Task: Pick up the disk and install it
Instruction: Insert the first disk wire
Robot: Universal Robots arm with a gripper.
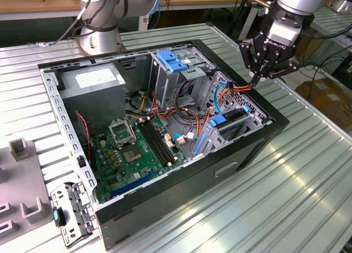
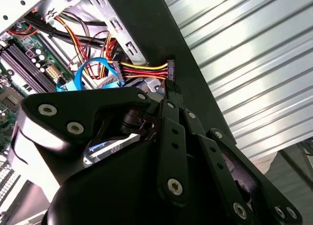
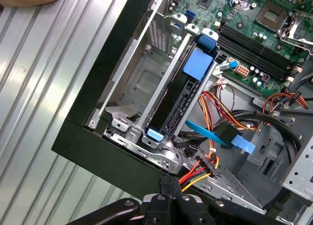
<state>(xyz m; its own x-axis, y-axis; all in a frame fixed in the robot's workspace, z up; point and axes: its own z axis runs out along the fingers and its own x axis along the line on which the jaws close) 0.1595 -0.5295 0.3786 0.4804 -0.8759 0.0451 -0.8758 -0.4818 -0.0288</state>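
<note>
Nearest to us in the exterior view, a loose metal bracket [image 1: 71, 214] lay on the ribbed table [image 1: 308, 198], just beside the open computer case [image 1: 165, 209]. Inside the case we saw the green motherboard [image 1: 129, 154] flat on the floor. Past it, at the corner toward the exterior view's right, the disk [image 1: 225, 121] stood on edge in 1 slot of a drive bay; in the first wrist view the disk [image 3: 178, 102] showed its dark face between 2 blue bracket ends. Just beyond that bay the gripper [image 1: 254, 83] hung over the case rim. In the second wrist view its fingers [image 2: 168, 95] were pinched together on a black power connector [image 2: 171, 70], from which red, yellow and black wires [image 2: 142, 68] ran back into the case. Farther off sat a grey box [image 1: 91, 80] with a white sticker and a cage [image 1: 176, 60] with a blue handle, and behind them the arm base [image 1: 99, 41].
</note>
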